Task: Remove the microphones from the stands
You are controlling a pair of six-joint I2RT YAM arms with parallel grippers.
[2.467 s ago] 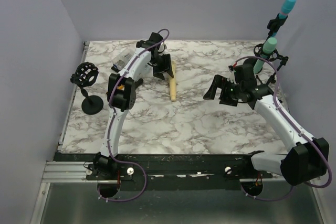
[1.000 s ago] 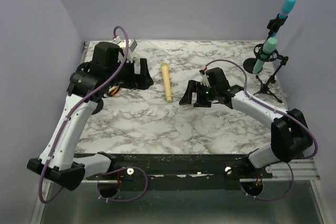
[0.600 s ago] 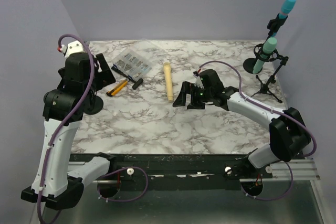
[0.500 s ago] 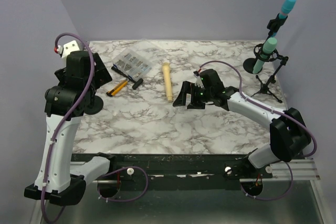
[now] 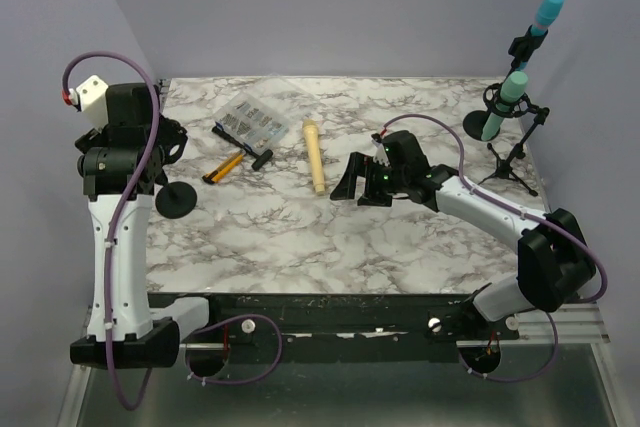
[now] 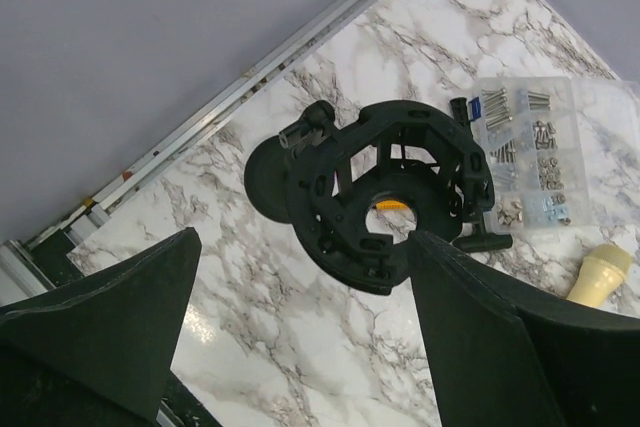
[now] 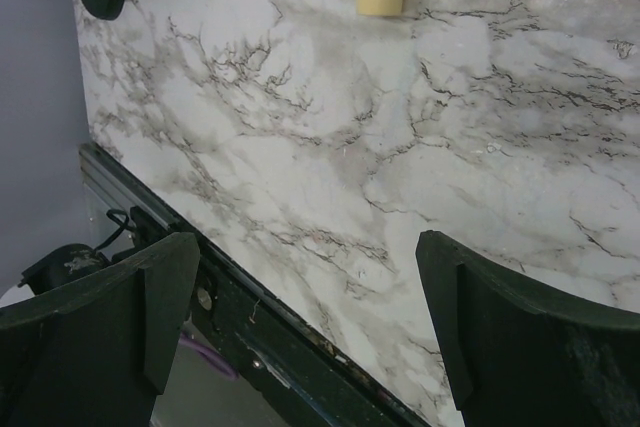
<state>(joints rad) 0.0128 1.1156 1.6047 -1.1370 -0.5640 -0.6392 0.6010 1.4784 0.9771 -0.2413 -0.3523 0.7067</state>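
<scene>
microphone (cream, handheld type) lies flat on the counter, mid-back, well apart from the stand. shock mount on that stand is empty, you can see straight through the ring. so removal reads as done for this one, my judgement. teal mics sit in their own holders at far right, neither arm near them.

handling: mic body looks rigid, smooth, slightly tapered, probably light. it's round, so it can roll on the marble. best hold is across the mid-body, jaws square to the long axis. head end is likely the fragile part, so keep off it.

left pincer: jaws wide apart, nothing between them, hanging over the shock mount. its fingers frame the ring in the wrist view, can't tell any contact.

right pincer: jaws spread wide, empty, over bare counter just beside the mic's near end, not touching it.
</scene>
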